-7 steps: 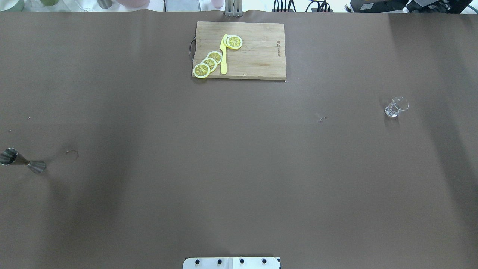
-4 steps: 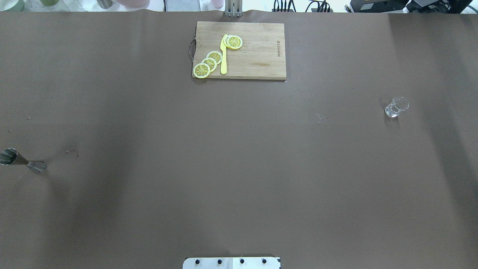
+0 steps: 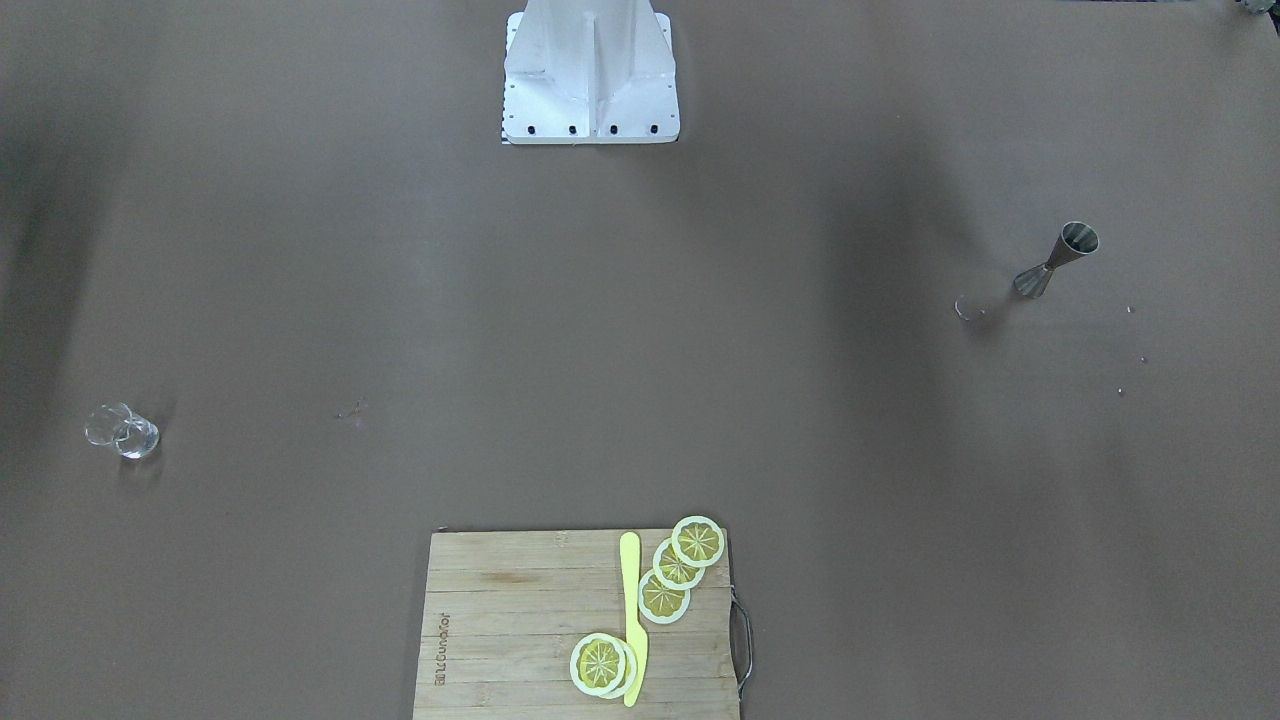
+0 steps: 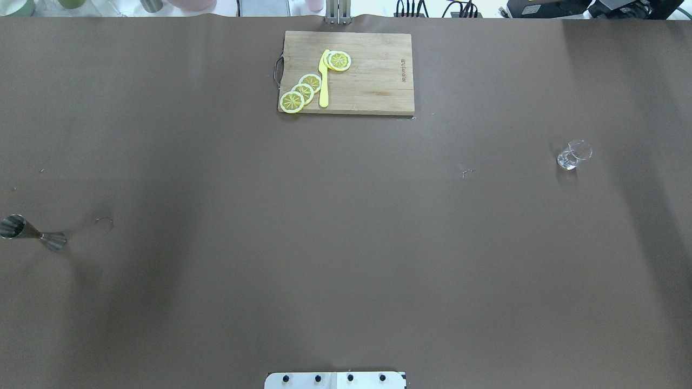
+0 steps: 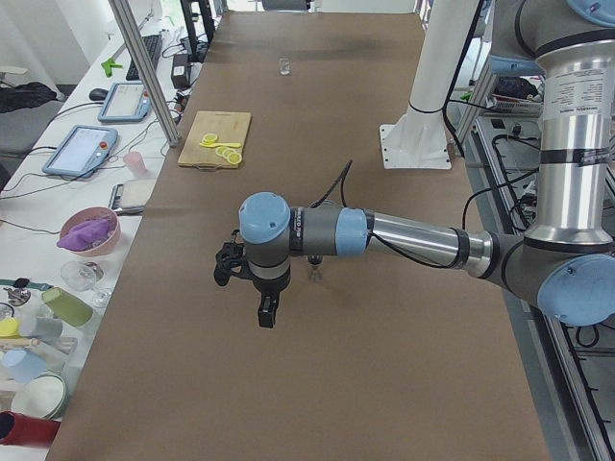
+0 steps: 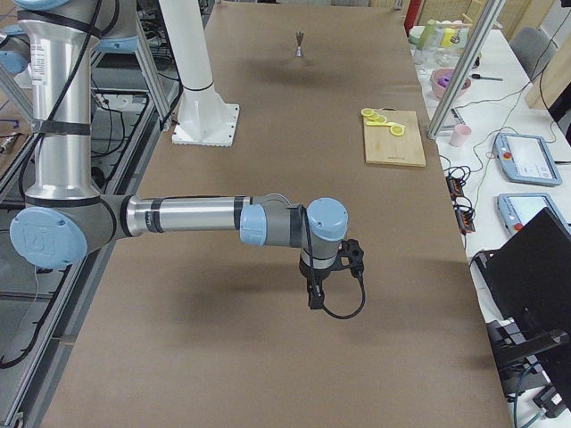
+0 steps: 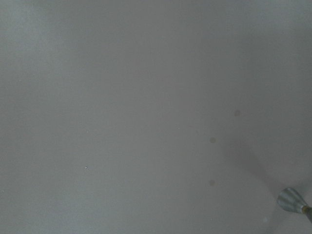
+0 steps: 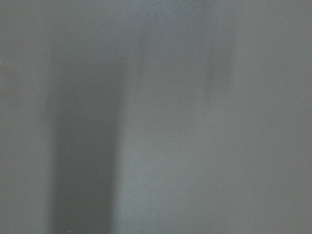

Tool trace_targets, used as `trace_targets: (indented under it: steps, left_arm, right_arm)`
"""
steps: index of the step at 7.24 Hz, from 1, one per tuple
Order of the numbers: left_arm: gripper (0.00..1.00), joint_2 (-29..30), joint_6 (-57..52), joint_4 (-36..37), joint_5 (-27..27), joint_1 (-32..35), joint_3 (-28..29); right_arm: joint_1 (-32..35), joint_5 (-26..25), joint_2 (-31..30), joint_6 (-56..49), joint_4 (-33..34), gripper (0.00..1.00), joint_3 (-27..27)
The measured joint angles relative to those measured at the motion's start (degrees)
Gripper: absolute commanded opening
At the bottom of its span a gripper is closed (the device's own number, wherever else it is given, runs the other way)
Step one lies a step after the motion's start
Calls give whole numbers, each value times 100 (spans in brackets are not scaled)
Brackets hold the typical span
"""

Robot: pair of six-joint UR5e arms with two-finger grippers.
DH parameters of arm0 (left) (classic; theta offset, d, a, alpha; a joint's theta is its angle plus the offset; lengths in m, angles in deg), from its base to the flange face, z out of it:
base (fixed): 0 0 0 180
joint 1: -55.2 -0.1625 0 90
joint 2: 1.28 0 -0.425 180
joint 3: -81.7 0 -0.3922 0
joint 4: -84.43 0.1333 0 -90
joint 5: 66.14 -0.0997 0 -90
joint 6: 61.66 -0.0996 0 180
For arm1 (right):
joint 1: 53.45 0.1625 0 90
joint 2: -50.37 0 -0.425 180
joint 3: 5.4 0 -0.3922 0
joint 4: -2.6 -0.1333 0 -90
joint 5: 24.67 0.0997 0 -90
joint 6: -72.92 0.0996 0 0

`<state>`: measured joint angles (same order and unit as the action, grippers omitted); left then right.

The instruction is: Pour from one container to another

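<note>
The silver hourglass jigger (image 4: 32, 233) stands upright near the table's left edge; it also shows as the jigger (image 3: 1055, 262), the jigger (image 6: 300, 43), and in the left wrist view's bottom right corner as the jigger (image 7: 294, 201). The clear glass cup (image 4: 573, 154) stands far to the right, also seen as the cup (image 3: 122, 431). My left gripper (image 5: 267, 312) hangs above the table just short of the jigger (image 5: 314, 273). My right gripper (image 6: 314, 299) hangs over bare table. Whether either is open or shut, I cannot tell.
A wooden cutting board (image 4: 373, 81) at the far middle carries several lemon slices (image 4: 303, 92) and a yellow knife (image 4: 324, 81). The robot base (image 3: 590, 80) stands at the near edge. Bowls and cups crowd a side bench (image 5: 67, 288) beyond the table.
</note>
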<state>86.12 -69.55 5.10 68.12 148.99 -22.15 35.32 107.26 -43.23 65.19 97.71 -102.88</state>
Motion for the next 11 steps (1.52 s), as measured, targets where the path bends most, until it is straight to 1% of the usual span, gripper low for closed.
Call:
trace_targets:
  steps: [2,5,8,9,11]
  left_arm:
    - [98,50,9,-39,14,7,-70]
    - [98,2,5,-482,27,12,-40]
    - [98,99,60,-653,44,8,-84]
    - [98,136,204,-857,44,8,-83]
    - [98,103,758,-1653,41,8,-61]
  right_arm:
    - [0,0,-1,0,-1,100,23]
    - [0,-8,-1,0,-1,100,64]
    - [0,12,16,6,-51,100,56]
    - [0,20,24,8,-188,100,69]
    - [0,26,44,7,-371,100,109]
